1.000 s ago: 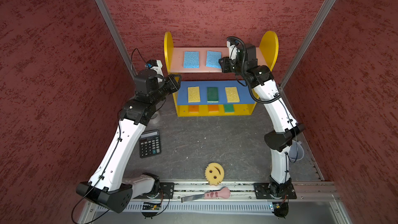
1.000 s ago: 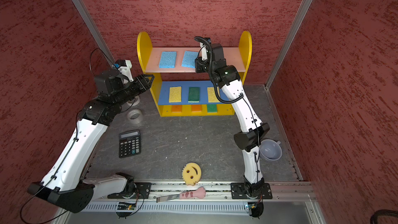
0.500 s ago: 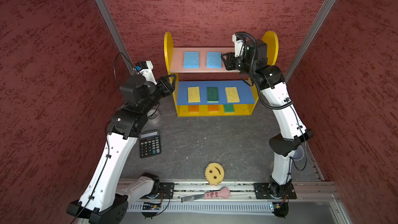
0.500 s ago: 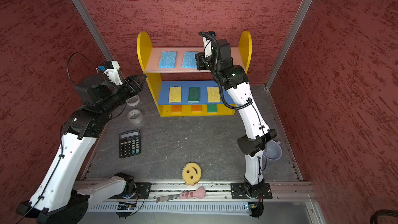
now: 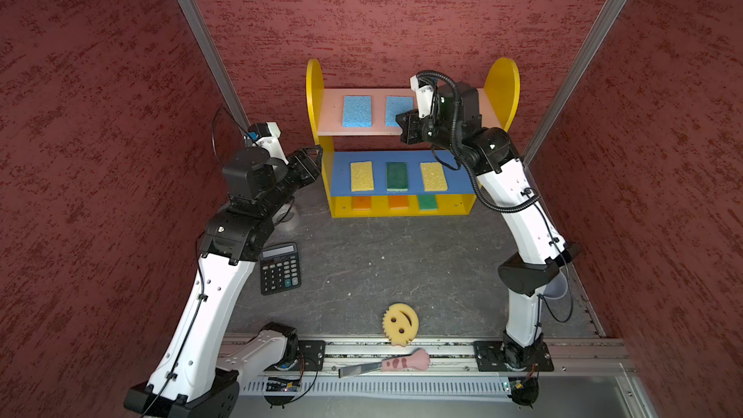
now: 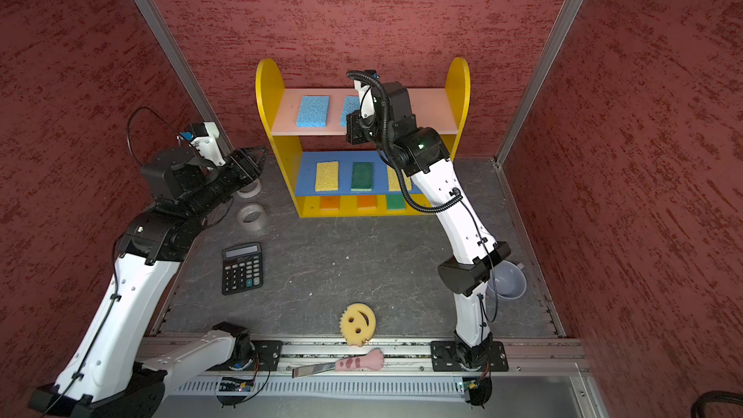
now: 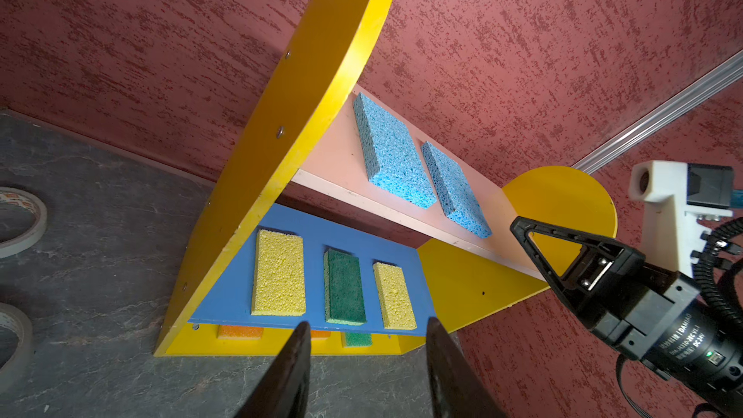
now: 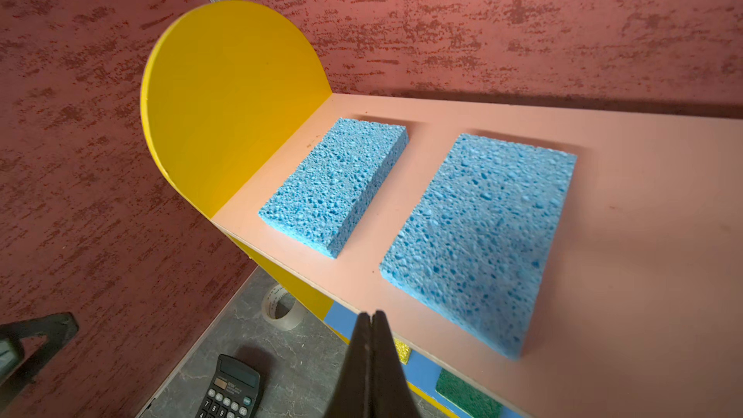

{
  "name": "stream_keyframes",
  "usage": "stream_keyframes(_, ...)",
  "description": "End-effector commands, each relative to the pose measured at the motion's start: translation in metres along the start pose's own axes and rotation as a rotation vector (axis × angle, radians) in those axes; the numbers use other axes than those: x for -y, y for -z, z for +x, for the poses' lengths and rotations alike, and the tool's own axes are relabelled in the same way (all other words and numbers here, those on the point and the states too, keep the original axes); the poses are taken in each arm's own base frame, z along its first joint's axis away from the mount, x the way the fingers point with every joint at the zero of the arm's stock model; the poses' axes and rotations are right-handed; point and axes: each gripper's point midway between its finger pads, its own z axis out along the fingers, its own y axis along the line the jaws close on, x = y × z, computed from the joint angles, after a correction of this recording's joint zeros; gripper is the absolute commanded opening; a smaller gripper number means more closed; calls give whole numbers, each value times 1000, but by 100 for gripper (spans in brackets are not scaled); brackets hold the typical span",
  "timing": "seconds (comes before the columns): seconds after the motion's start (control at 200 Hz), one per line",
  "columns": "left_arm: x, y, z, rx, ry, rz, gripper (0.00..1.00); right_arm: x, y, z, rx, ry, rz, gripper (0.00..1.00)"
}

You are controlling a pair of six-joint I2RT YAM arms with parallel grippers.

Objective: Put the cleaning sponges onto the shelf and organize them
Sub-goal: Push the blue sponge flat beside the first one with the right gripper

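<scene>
The shelf [image 5: 314, 90] stands against the back wall. Two blue sponges [image 5: 357, 111] [image 8: 478, 243] lie on its pink board. A yellow [image 5: 362, 176], a green [image 5: 397, 176] and another yellow sponge [image 5: 433, 176] lie on the blue board. Two orange sponges [image 5: 362, 203] and a green one [image 5: 427, 202] sit on the base. The round smiley sponge [image 5: 400, 323] lies by the front rail. My right gripper [image 8: 370, 315] is shut and empty at the pink board's front edge. My left gripper [image 7: 368, 323] hangs open and empty, left of the shelf.
A calculator [image 5: 279, 269] lies under my left arm. Two tape rolls [image 6: 251, 217] sit left of the shelf. A pink cat-paw tool [image 5: 386, 365] rests on the front rail. A grey cup [image 6: 508, 281] stands behind my right arm's elbow. Red walls close in on both sides.
My right gripper's jaws have closed with nothing between them, staying near the pink board's front. My left arm swung a little to the left, away from the shelf, its jaws still open.
</scene>
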Motion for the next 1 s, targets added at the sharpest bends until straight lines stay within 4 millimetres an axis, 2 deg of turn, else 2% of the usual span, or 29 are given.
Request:
stream_keyframes(0.0, -4, 4, -1, 9, 14, -5, 47, 17, -11, 20, -59, -26, 72, 0)
stream_keyframes(0.341, -10, 0, 4, -11, 36, -12, 47, 35, -17, 25, -60, -34, 145, 0)
stream_keyframes(0.696, -15, -2, 7, -22, 55, -16, 47, 50, -19, 21, -43, -29, 184, 0)
stream_keyframes(0.852, -15, -1, 7, -24, 57, -15, 47, 52, -18, 20, -41, -37, 182, 0)
stream_keyframes(0.997, -15, -1, 7, -24, 58, -15, 47, 46, -18, 21, -50, -47, 149, 0)
